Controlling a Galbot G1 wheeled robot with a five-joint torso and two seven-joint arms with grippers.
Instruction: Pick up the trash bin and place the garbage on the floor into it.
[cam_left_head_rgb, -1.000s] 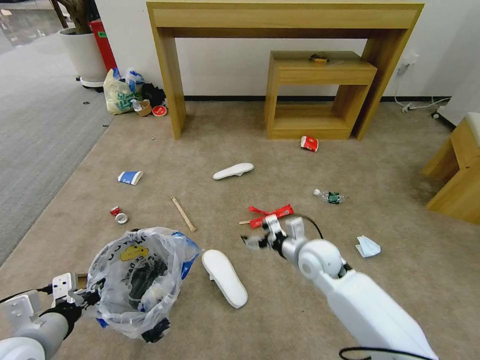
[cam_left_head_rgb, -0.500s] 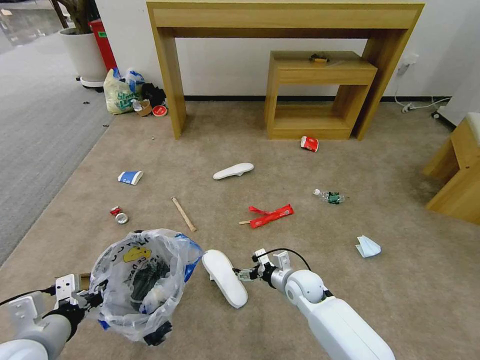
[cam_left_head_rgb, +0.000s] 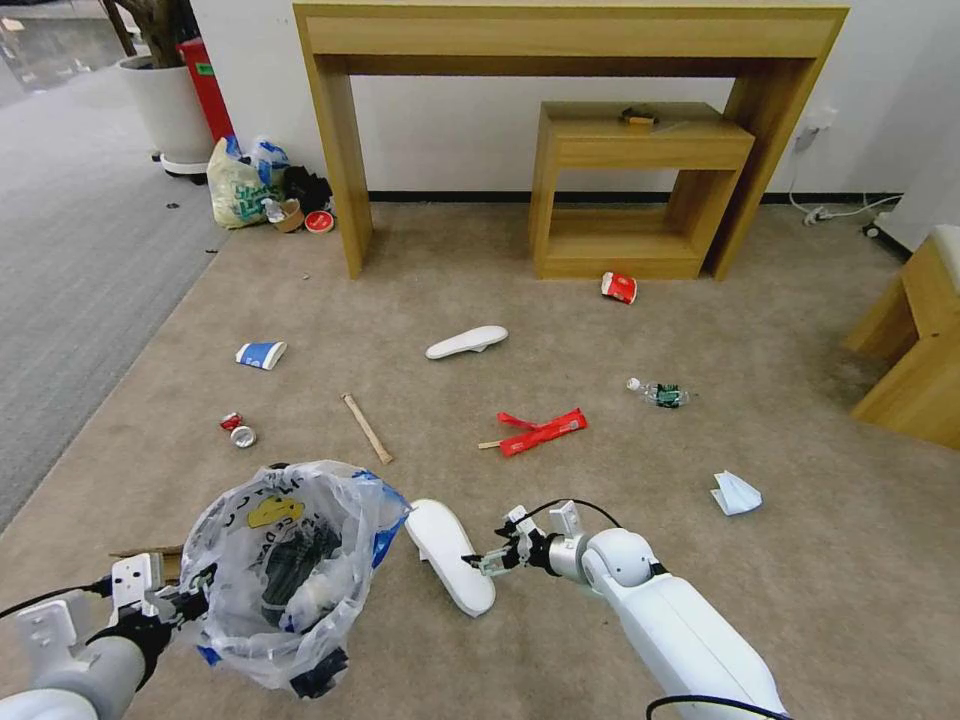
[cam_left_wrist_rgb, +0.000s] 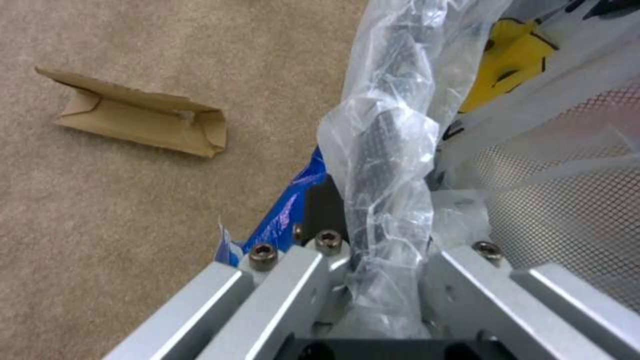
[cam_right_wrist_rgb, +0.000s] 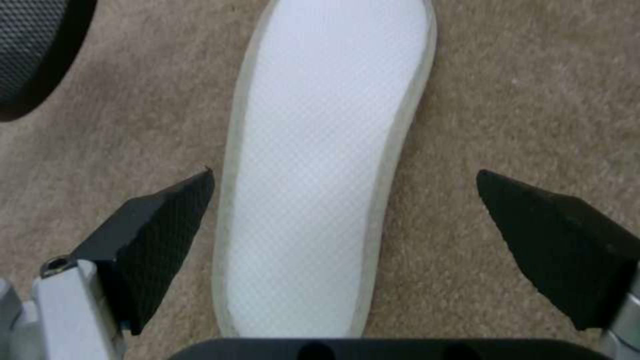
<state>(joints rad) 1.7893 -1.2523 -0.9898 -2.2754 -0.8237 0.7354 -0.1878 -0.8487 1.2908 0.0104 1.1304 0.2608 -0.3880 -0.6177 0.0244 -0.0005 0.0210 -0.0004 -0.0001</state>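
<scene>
My left gripper (cam_left_head_rgb: 185, 603) is shut on the rim of the trash bin (cam_left_head_rgb: 285, 575), a black bin with a crinkly clear liner, held off the beige floor (cam_left_head_rgb: 600, 340). The left wrist view shows the same gripper (cam_left_wrist_rgb: 383, 270) pinching the wrapped rim (cam_left_wrist_rgb: 383, 165), with brown cardboard (cam_left_wrist_rgb: 143, 120) beside it. My right gripper (cam_left_head_rgb: 490, 555) is open, low over the near white insole (cam_left_head_rgb: 448, 555). In the right wrist view its fingers (cam_right_wrist_rgb: 160, 220) straddle the insole (cam_right_wrist_rgb: 320, 165). Other garbage: a second insole (cam_left_head_rgb: 466, 342), red wrappers (cam_left_head_rgb: 542, 431), cup (cam_left_head_rgb: 261, 354), can (cam_left_head_rgb: 237, 430), bottle (cam_left_head_rgb: 660, 393), tissue (cam_left_head_rgb: 736, 493), stick (cam_left_head_rgb: 367, 428).
A tall wooden console table (cam_left_head_rgb: 570, 40) with a smaller table (cam_left_head_rgb: 640, 140) under it stands at the wall. A yellowish-green tied bag (cam_left_head_rgb: 238, 185) and a white planter (cam_left_head_rgb: 170, 105) sit at the back left. Wooden furniture (cam_left_head_rgb: 915, 340) stands at the right, with grey striped carpet (cam_left_head_rgb: 70, 260) at the left.
My right gripper came back from near the red wrappers and dropped down to the near insole. The bin in my left gripper shifted slightly.
</scene>
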